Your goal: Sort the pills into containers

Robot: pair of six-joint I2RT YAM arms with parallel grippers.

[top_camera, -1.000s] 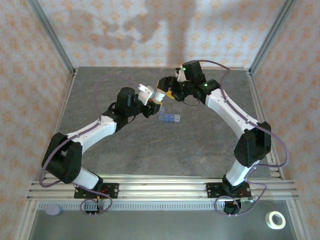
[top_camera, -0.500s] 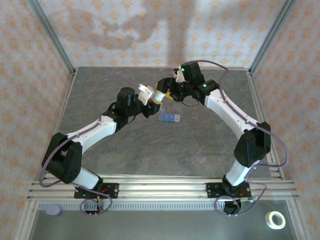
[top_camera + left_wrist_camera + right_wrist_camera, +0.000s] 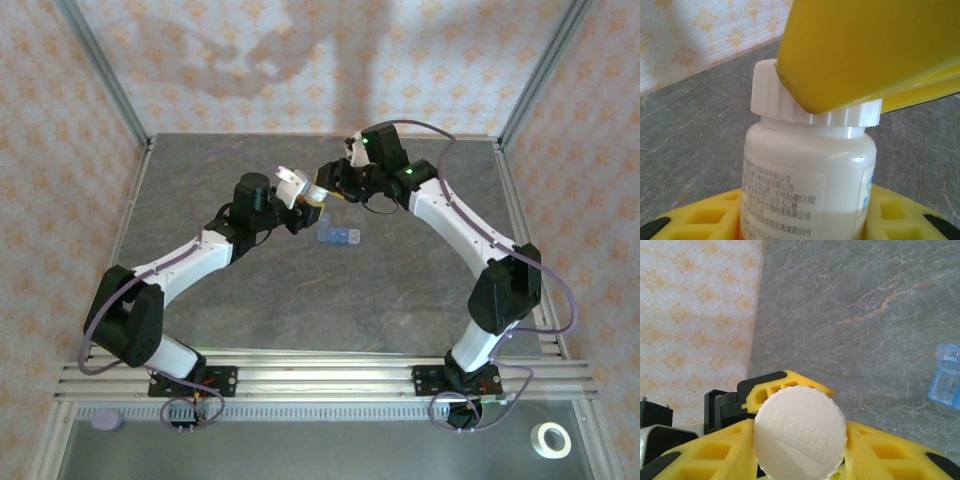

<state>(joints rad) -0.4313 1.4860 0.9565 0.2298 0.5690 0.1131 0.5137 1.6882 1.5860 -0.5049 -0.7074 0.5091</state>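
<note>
Plainly the small whitish cylindrical plastic bottle (image 3: 805,170) is held aloft so that it can be opened: the left hand (image 3: 298,203) grasps its body between yellow fingers, lifted off the grey stone-patterned counter (image 3: 400,290). The right hand (image 3: 337,180) meets it from the opposite side and is clenched on the ribbed white screw cap (image 3: 800,437). In the right wrist view the cap sits squarely between that hand's two yellow fingers (image 3: 715,455), end-on to the camera. This looks like a grip set up for twisting the cap while the other hand braces the bottle. The translucent blue pill-organiser strip of joined square compartments (image 3: 338,237) lies flat on the counter just below and beside the two hands, near enough to serve as the place to pour or drop into once the bottle is open. By count there is one bottle, one cap, one organiser strip and two hands at work. How many compartments the strip has is too small to tell, and no loose pills can be made out, so they are probably inside the bottle.
</note>
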